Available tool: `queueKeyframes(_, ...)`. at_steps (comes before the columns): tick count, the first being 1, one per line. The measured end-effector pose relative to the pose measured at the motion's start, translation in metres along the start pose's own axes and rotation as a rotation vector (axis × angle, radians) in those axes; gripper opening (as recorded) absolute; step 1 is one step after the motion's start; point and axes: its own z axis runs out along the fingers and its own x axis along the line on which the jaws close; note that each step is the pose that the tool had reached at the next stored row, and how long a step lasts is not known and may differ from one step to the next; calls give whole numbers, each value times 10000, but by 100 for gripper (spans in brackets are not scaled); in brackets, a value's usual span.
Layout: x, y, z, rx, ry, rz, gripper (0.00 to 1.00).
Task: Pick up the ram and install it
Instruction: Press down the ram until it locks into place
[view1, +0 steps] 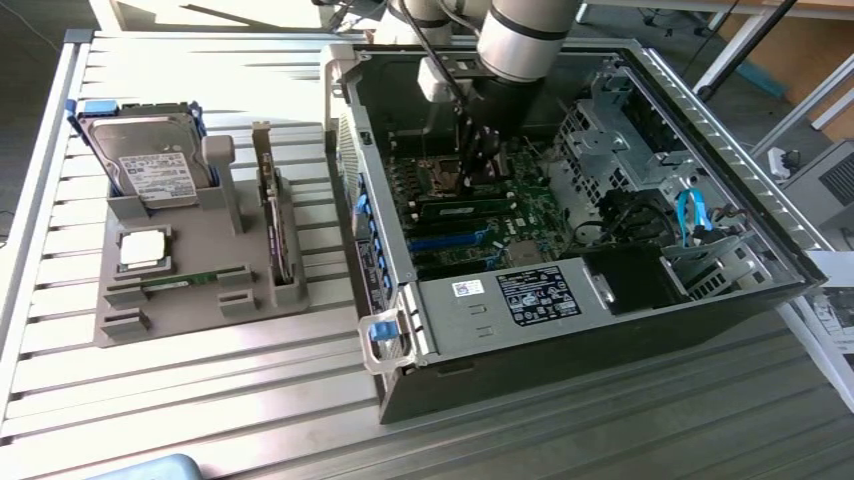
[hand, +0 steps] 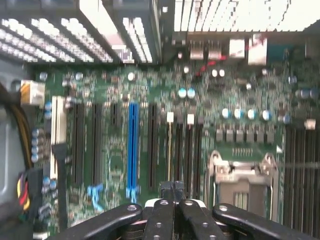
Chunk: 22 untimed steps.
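The open computer case (view1: 587, 250) sits on the slatted table (view1: 200, 400), with the arm reaching inside over the motherboard (hand: 150, 125). The gripper (hand: 173, 192) is pinched closed above the expansion slots, with nothing visibly held. A ram stick (view1: 461, 212) lies seated on the board beside the processor socket (hand: 242, 180). Closed fingers this low risk scraping slots or capacitors if they drift. The white labels on the hard drive (view1: 154, 170) and the case are unreadable.
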Motion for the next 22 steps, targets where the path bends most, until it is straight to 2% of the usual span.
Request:
queueKeyframes(7,-12,43,139,-3,7,0,11)
queueKeyframes(15,-16,41,205,-2,4,1,11)
queueKeyframes(19,-17,40,210,-1,3,2,11)
queueKeyframes(21,-17,41,164,15,-22,1,11)
queueKeyframes(22,-13,44,120,6,-6,2,11)
